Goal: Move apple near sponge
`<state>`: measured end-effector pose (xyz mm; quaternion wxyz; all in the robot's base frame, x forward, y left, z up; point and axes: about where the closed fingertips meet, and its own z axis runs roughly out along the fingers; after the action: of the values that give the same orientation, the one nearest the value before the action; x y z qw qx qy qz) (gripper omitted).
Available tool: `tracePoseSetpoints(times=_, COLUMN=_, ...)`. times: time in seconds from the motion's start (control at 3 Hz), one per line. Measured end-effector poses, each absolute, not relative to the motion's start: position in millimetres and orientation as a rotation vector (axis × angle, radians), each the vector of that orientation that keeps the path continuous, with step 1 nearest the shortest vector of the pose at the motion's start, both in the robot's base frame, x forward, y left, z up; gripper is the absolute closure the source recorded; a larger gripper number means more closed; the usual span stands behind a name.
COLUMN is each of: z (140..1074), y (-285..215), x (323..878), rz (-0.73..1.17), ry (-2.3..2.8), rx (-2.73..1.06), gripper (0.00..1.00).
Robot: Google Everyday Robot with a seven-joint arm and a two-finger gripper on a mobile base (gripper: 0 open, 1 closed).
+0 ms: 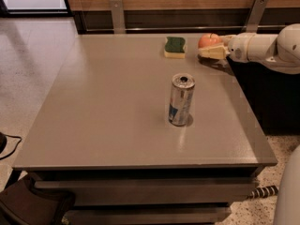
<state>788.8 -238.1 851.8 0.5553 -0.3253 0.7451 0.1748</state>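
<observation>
The red-orange apple [208,40] is held at the far right of the grey table, a short way right of the sponge [175,47] and close above the tabletop. The sponge has a dark green top over a pale yellow base and lies near the table's far edge. My gripper [209,47] comes in from the right on a white arm [267,48] and is shut on the apple, with a pale finger [212,53] across the apple's front. The apple's lower half is hidden behind that finger.
A silver and blue drink can [181,100] stands upright near the middle of the grey table [93,116]. A wood-panelled wall with two metal brackets [116,14] runs behind the table. A dark bag [28,207] sits on the floor at the lower left.
</observation>
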Motion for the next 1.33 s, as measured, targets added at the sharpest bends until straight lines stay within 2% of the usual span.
tracePoseSetpoints(times=0.67, z=832.0, y=-200.7, x=807.4, rz=0.477, ry=1.704, rx=-0.786, gripper=1.0)
tracePoseSetpoints(times=1.0, z=831.1, y=-198.2, x=807.7, rz=0.481, ry=1.704, rx=-0.788, gripper=0.83)
tracePoseSetpoints(times=1.33, z=830.0, y=-195.0, x=808.3, rz=0.486, ry=1.704, rx=-0.79, gripper=0.61)
